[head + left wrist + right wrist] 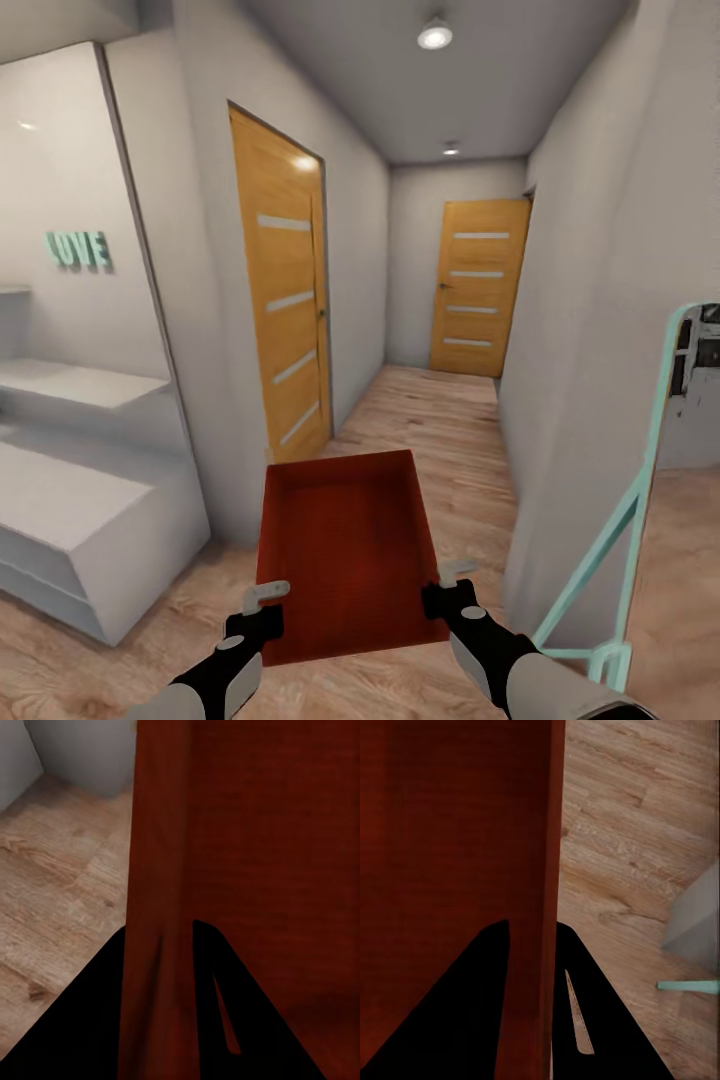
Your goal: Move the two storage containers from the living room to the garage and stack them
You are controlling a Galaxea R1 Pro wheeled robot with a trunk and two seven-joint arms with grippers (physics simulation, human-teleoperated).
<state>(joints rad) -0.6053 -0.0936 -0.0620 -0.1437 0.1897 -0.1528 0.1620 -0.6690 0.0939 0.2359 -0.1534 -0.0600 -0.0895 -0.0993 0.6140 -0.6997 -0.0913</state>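
Storage container (pixel 345 540) carried low in front, over wood-plank floor (pixel 440 440), interior bare. Left tool (pixel 265 598) clamped on left wall, right tool (pixel 455 580) clamped on right wall. Mint frame (pixel 610 540) near right, white shelving (pixel 80 480) left. Hallway ahead: side door (pixel 285 330), far door (pixel 480 285).

In the head view, the near end wall of the red-orange rectangular open-top storage container (pixel 345 540) cannot be made out as a separate surface, and its underside is hidden. The black left gripper (pixel 262 600) and black right gripper (pixel 445 585) are cut off at the forearms by the bottom edge. Both wrist views crop the container's walls (pixel 247 832) (pixel 457 817) on several sides. The mint-green metal frame (pixel 640 490) runs off the right edge; the panel it encloses is too blurred to identify.
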